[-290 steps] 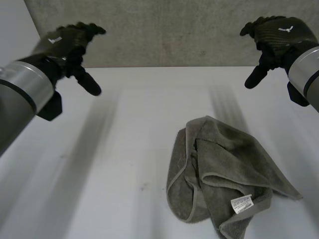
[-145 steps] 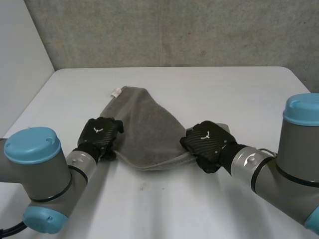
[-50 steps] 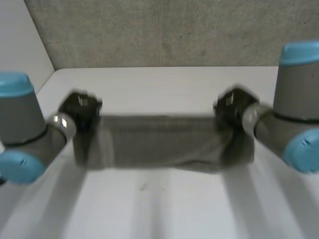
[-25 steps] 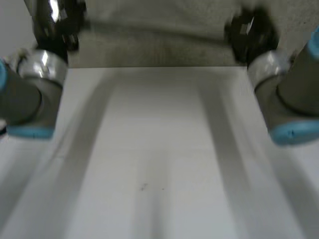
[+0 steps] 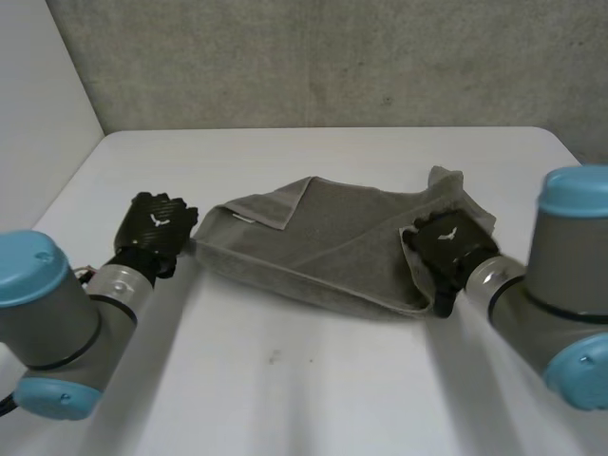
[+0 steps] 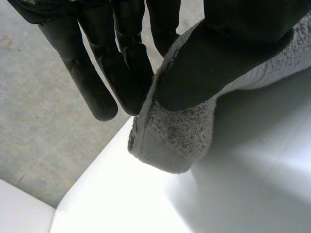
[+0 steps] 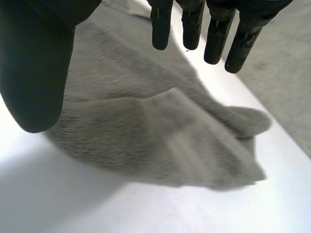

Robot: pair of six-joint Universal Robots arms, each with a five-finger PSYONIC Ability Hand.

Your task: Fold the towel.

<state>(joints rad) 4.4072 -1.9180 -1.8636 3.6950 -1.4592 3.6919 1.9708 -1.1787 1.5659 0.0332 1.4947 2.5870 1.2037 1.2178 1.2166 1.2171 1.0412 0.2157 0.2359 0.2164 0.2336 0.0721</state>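
White table (image 5: 285,399) stands by a grey wall (image 5: 313,57). On it lies the grey towel (image 5: 323,237), partly folded over. The left hand (image 5: 157,228) pinches its left corner between thumb and fingers. The right hand (image 5: 446,242) is over its right end, fingers straight, holding nothing.

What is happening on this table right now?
A robot with two arms is working on a grey towel that lies rumpled on the white table, one flap turned over. Its left hand pinches a corner of the towel between thumb and fingers. Its right hand is open at the other end, gripping nothing.
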